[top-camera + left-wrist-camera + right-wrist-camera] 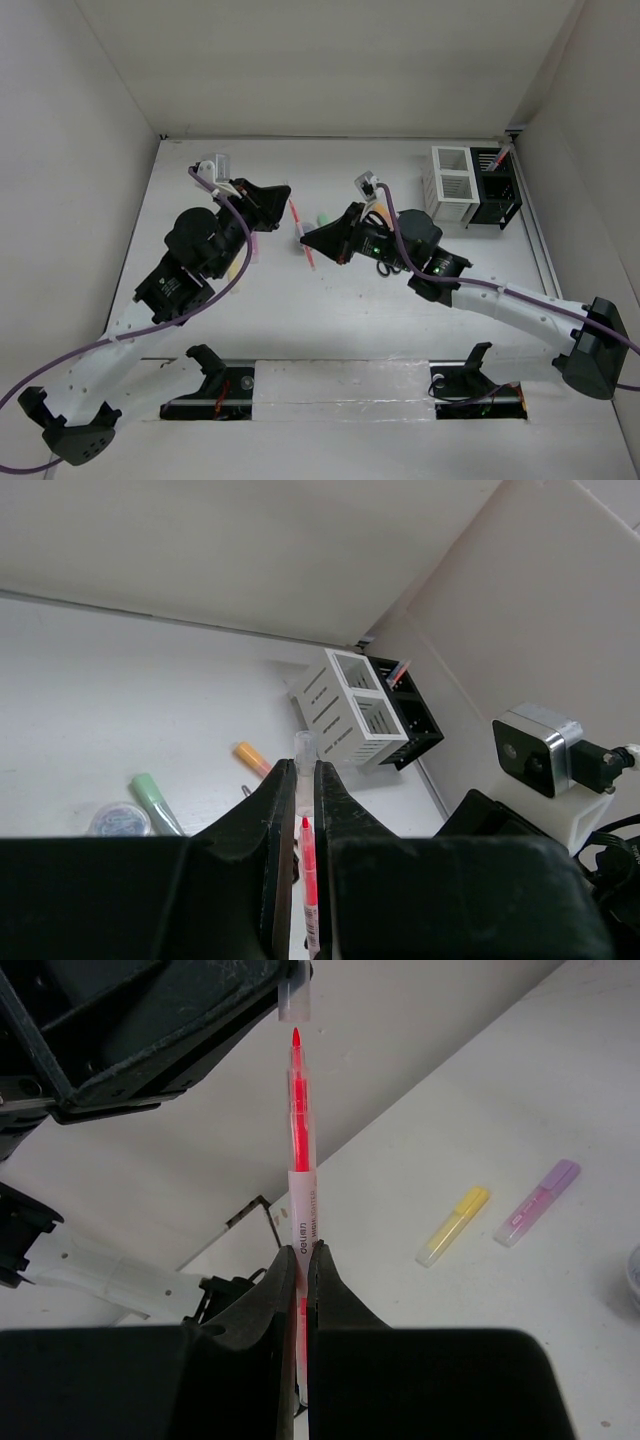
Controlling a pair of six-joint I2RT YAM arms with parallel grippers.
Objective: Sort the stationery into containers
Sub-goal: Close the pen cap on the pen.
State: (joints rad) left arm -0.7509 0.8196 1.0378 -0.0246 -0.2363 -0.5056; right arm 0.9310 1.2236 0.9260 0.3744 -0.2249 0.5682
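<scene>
Your right gripper (302,1260) holds the orange-red pen (300,1150) upright, its fingers closed tight on the barrel. The bare tip points away from that hand. Just past the tip, across a small gap, your left gripper (303,772) has its fingers pinched together on a clear cap (293,998). Pen and cap look roughly in line, held above the table (560,1080) between the 2 arms.

Beyond the left fingertips and a little to their right stand the 2 containers. The white organizer (335,705) touches the black organizer (415,725), which already has a thin pen-like item in it. To the left of those fingertips lie an orange highlighter (252,757), a green highlighter (155,800) and a small round roll (118,820). To the right of the right fingers, a yellow highlighter (452,1225) and a purple highlighter (537,1215) lie side by side.

This looks like the cap being fitted before the pen is sorted. If the cap meets the tip off-axis, it could twist out of the thin pinch and drop. A hard push could slide the pen down through the right fingers. Ink could also smear on the cap rim.
</scene>
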